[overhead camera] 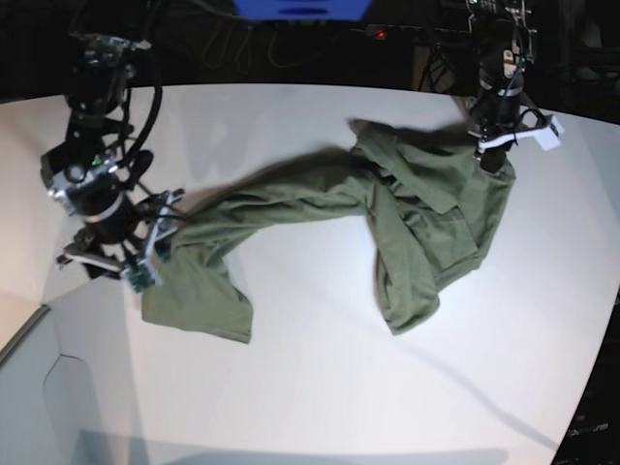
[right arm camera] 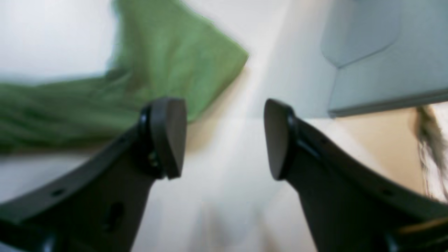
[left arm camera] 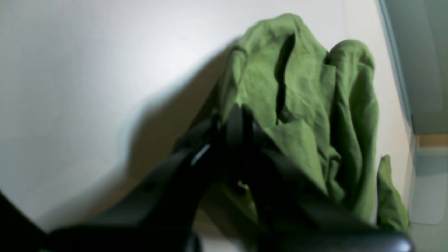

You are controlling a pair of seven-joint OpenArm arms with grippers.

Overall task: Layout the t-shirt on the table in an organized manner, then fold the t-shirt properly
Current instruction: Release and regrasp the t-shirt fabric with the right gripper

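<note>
The olive-green t-shirt (overhead camera: 426, 208) lies crumpled and stretched across the white table (overhead camera: 320, 387), from the lower left to the upper right. My left gripper (overhead camera: 490, 160) is shut on a bunch of its cloth at the right end and holds it lifted. In the left wrist view the shirt (left arm camera: 308, 87) hangs in folds from the gripper (left arm camera: 238, 120). My right gripper (overhead camera: 160, 237) is at the shirt's left end. In the right wrist view it (right arm camera: 224, 138) is open with nothing between its fingers (right arm camera: 171, 136). The shirt (right arm camera: 168, 63) lies just beyond the left finger.
The table's edge runs along the right of the left wrist view, with grey floor (left arm camera: 427, 70) beyond it. A grey panel (right arm camera: 385, 52) shows past the table in the right wrist view. The far side in the base view is dark, with cables and a blue object (overhead camera: 300, 8).
</note>
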